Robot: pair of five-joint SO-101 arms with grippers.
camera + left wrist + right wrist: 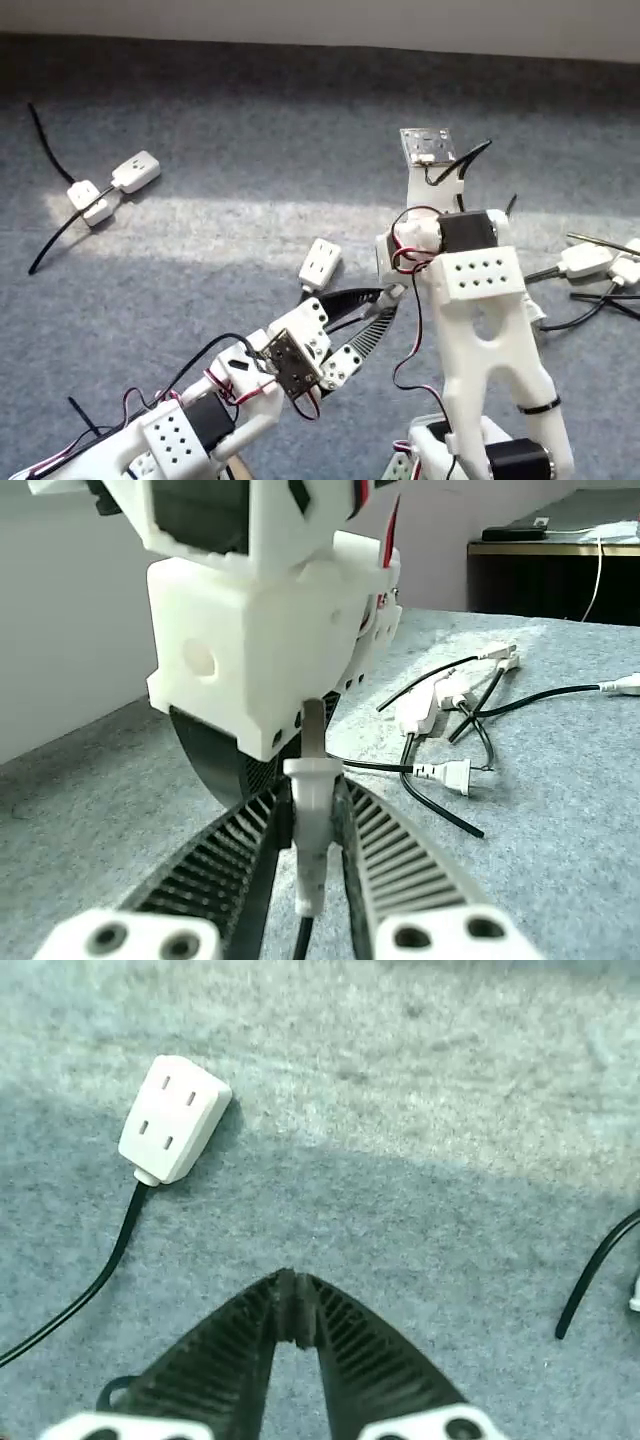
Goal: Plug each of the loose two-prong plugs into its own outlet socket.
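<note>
The plug (308, 850) I am working with sits upright between the fingers of the left gripper (314, 785), which is closed snugly on its white body with the two prongs pointing away from the wrist and the cord trailing back under it. Its target, as I read it, is the outlet socket (320, 262), lying flat on the grey mat (250, 110) just beside the left gripper's tips, slots facing up and its black cord (100, 1270) running off behind it. The right gripper (295, 1315) hangs above the mat near that socket, fingertips pressed together with nothing between them that I can make out. From the left wrist, the right arm's white housing (250, 630) stands directly in front of the prongs, very close. So I judge the pick is done and a handover or regrip with the right gripper is the step in hand. Next I need to hold the left gripper still and bring the right one to the plug at its fingertips. The socket is loose, so I expect it to skate unless the free gripper pins it. A second plug (447, 773) lies on the mat farther off, waiting its turn.
</note>
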